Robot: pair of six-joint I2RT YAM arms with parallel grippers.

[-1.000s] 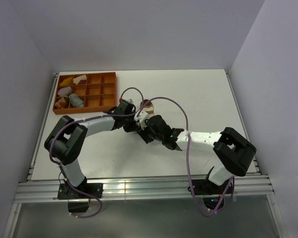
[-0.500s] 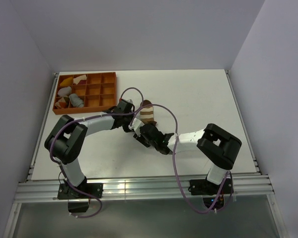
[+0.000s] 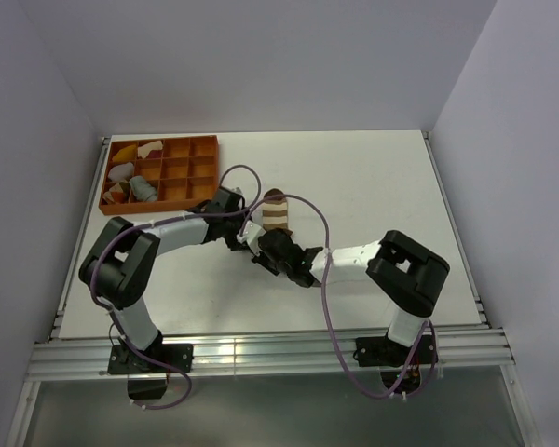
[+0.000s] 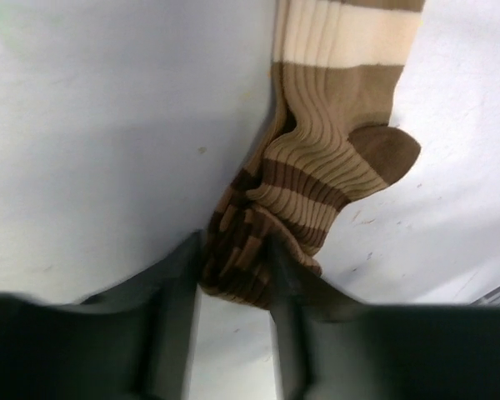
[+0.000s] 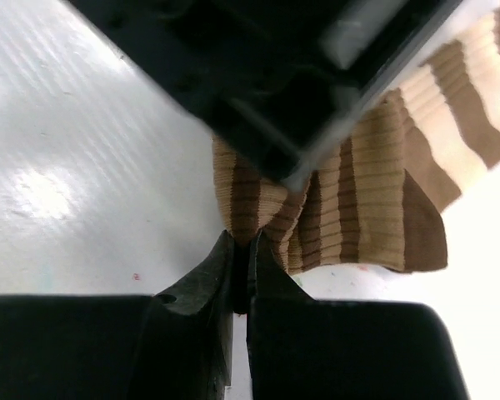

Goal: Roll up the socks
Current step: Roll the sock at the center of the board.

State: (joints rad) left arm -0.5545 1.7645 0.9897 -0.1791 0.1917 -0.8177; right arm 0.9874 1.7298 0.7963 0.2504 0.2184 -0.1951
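1. Brown striped sock (image 3: 276, 216) flat on the surface (image 3: 382, 186) near its middle, with the near end bunched up between the two arms.
2. Right tool (image 5: 242, 246) clenched on a fold at the edge of that bunched end.
3. Left tool (image 4: 233, 262) released: jaws parted, bunched fabric lying between them.
4. Grey sock (image 3: 143, 189) well apart, in the orange tray (image 3: 163, 139) at the far left corner.

The sock (image 3: 276, 214) lies mid-table, left hand (image 4: 233, 279) and right hand (image 5: 240, 254) at its near end (tray (image 3: 200, 168) far-left).
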